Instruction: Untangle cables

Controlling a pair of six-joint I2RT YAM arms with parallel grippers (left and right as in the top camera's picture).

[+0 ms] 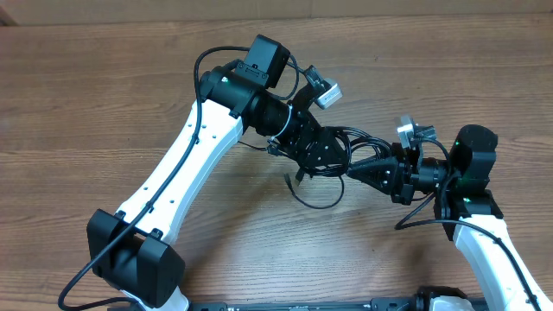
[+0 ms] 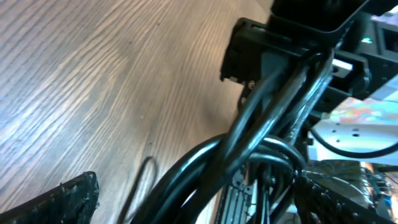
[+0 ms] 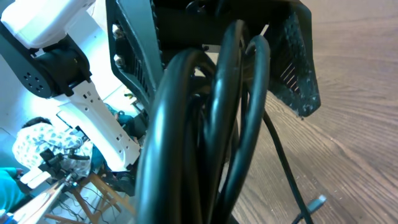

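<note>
Black cables (image 3: 205, 124) bunched, right claw (image 1: 356, 171) pinched shut on them, left claw (image 1: 335, 160) spread wide

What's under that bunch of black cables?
The wooden table, with one strand of the cables dangling toward it. The patch straight below the bunch is covered by the bunch itself.

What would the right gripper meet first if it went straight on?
Likely the left gripper, open just ahead; the right gripper is shut on the cables running between them. Depth is unclear.
</note>
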